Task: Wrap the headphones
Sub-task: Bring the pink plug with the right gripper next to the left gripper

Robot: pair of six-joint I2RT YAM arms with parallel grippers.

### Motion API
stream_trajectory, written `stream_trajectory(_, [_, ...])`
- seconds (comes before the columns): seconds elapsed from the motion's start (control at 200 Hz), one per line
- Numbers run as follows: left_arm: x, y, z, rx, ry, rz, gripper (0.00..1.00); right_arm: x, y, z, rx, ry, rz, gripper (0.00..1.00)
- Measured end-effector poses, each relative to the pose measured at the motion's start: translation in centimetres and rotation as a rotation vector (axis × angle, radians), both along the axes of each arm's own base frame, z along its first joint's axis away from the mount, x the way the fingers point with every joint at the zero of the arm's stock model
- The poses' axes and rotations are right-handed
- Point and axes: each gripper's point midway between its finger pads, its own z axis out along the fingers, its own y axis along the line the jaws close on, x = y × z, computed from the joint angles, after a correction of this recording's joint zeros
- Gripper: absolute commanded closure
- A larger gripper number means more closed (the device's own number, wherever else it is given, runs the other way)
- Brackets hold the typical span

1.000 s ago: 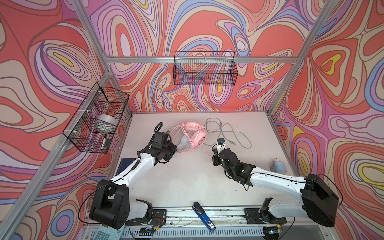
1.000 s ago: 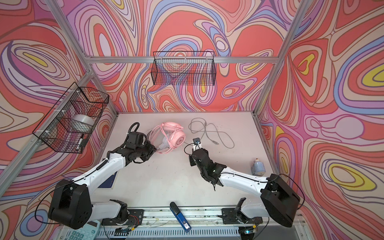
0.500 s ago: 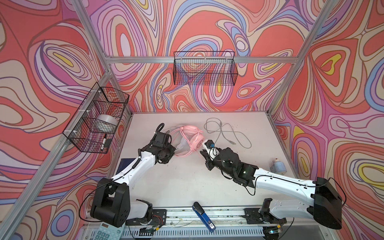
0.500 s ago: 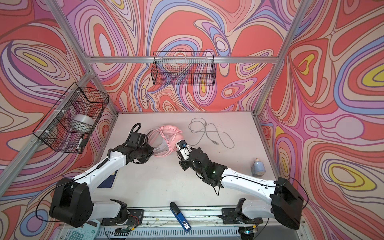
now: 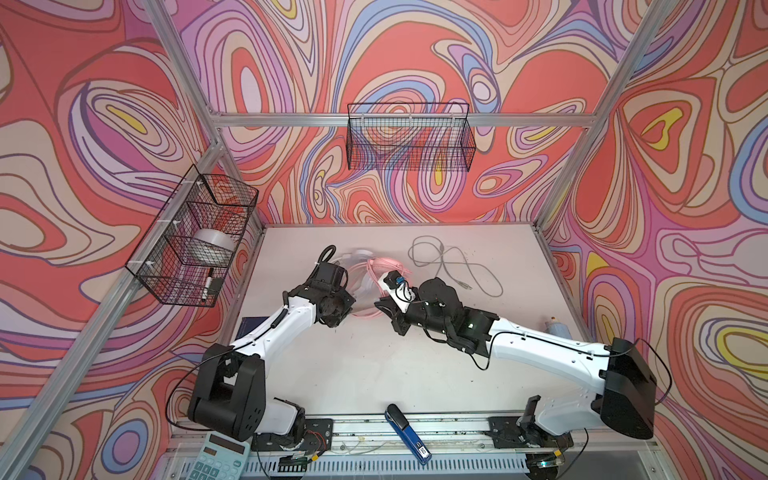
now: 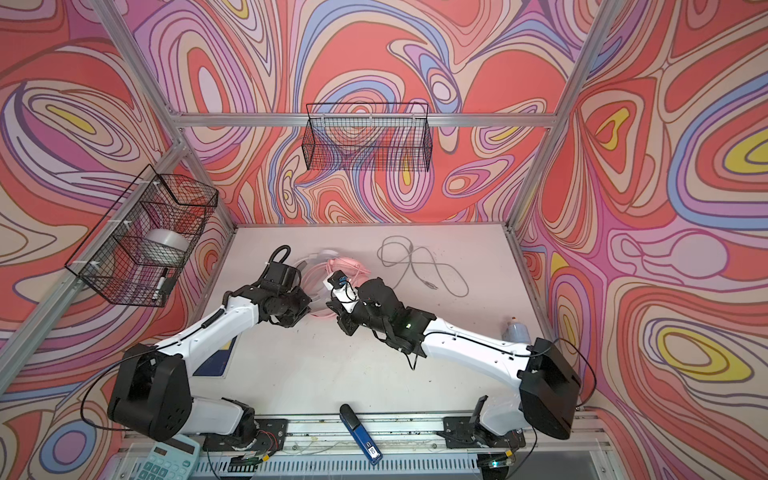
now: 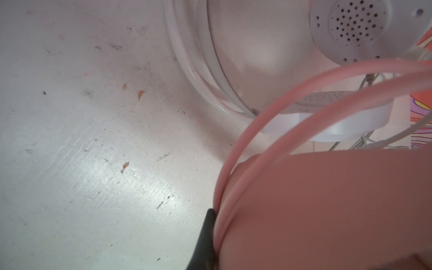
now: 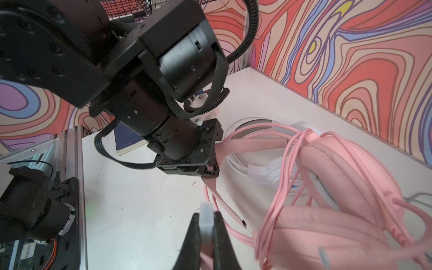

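Right wrist view: right pincer [image 8: 207,224] is clenching a small pale piece [image 8: 207,212]. Can't tell what it is; pink is showing just behind it. Left pincer [image 8: 211,174] is gripping the headband of the pink headset [image 8: 339,177], with the pink cable [image 8: 280,194] looping around its earcups. White headset [image 8: 264,173] is sitting just behind it on the desk [image 8: 140,210]. In both top views the headsets are sitting between the pincers, toward the back left. Grey cable [image 5: 443,254] is sprawling loose beside them.

White arms [image 5: 270,328] w/ blk joints [image 5: 226,390], blk cables [image 8: 253,28]
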Motion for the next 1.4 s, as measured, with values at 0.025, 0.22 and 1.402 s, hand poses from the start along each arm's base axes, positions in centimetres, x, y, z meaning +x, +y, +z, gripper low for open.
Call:
stream_trajectory(0.025, [0.1,0.0,0.1,0.003,-0.003,-0.007,1.00,0.1,0.2,0.0,-0.003,0.008,-0.002,1.00])
stream_trajectory(0.22, [0.5,-0.3,1.3,0.027,-0.028,-0.066,1.00,1.1,1.3,0.3,-0.021,0.070,-0.025,1.00])
stream_trajectory(1.402, [-1.8,0.5,1.8,0.204,0.032,-0.230,1.00,5.2,2.1,-5.8,-0.205,0.350,-0.164,0.76])
